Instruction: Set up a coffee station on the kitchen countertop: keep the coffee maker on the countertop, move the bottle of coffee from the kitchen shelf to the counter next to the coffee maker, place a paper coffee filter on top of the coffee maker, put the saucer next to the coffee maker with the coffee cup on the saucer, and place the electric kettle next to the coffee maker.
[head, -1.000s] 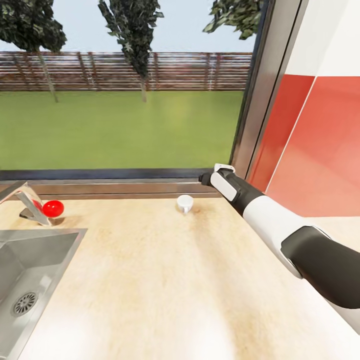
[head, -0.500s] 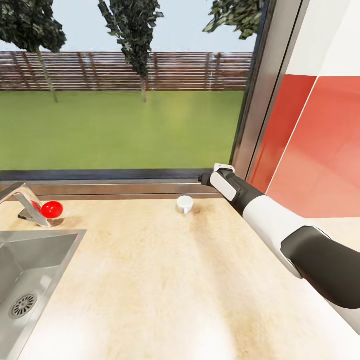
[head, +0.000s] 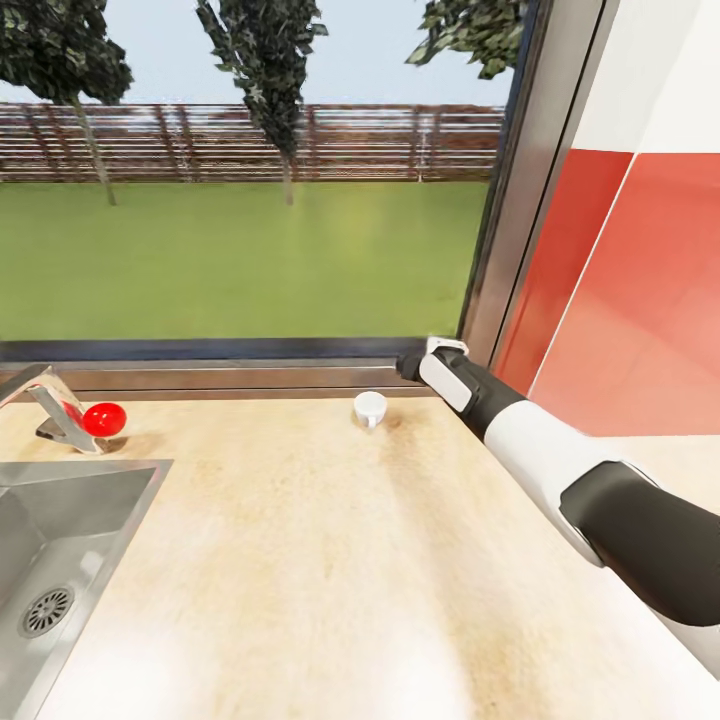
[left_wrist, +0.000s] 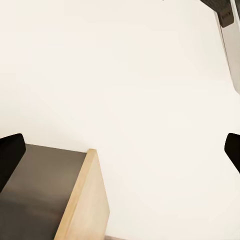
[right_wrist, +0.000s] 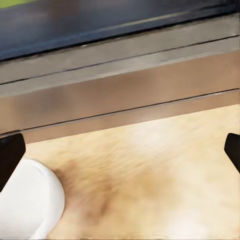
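One coffee cup (head: 369, 406) on the kitchen countertop (head: 330, 560), one right end effector (right_wrist: 120, 150) spread beside it, left end effector (left_wrist: 120, 150) spread.

The kitchen countertop (head: 300, 560) is a light beige, wood-look surface running back to the sill of a wide window. A small white coffee cup (head: 369, 407) stands on it near the sill (its handle toward the front). A steel sink (head: 60, 540) is set into the left side, with a tap (head: 45, 405) and a red ball (head: 104, 418) behind it.
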